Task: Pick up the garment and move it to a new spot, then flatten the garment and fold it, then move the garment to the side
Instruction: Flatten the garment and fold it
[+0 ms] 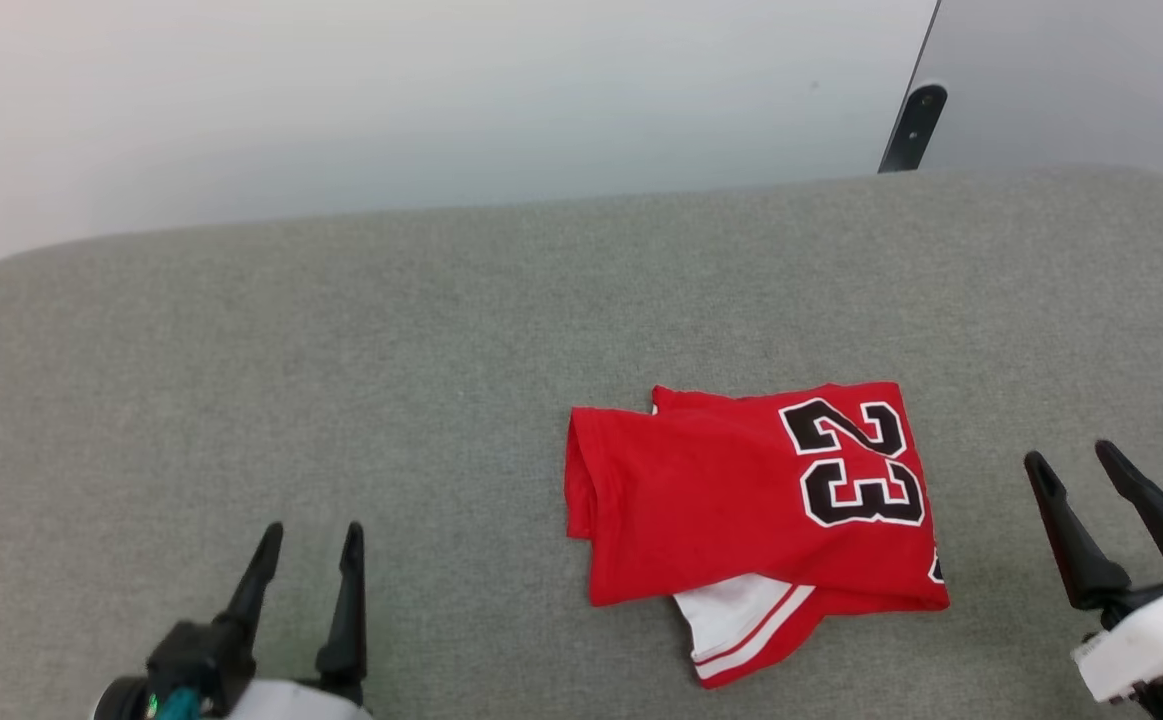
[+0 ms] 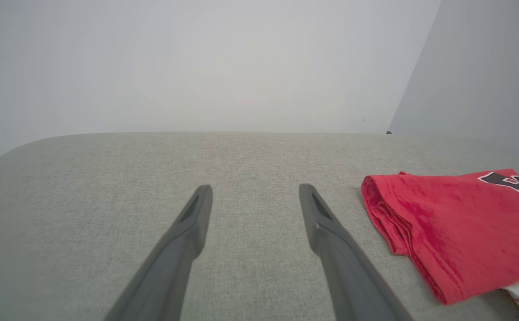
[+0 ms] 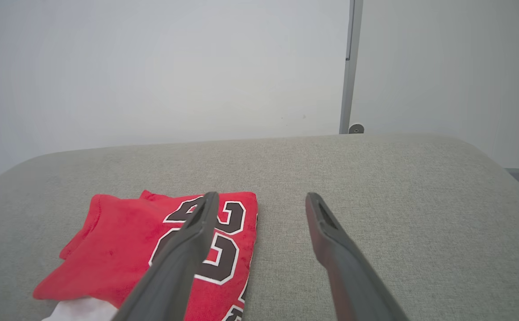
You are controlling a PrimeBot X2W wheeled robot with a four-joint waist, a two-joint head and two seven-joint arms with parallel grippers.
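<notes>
folded garment (image 1: 741, 500) lies between left tool (image 1: 313, 530) and right tool (image 1: 1069, 452), both spread.

Folded over itself, the garment (image 1: 741, 500) hides most of its white panel (image 1: 731, 612) under red cloth. The left wrist view's right edge cuts off its printed number (image 2: 500, 179); in the right wrist view one of the fingers (image 3: 183, 254) of the right gripper (image 3: 261, 195) covers part of it.
</notes>
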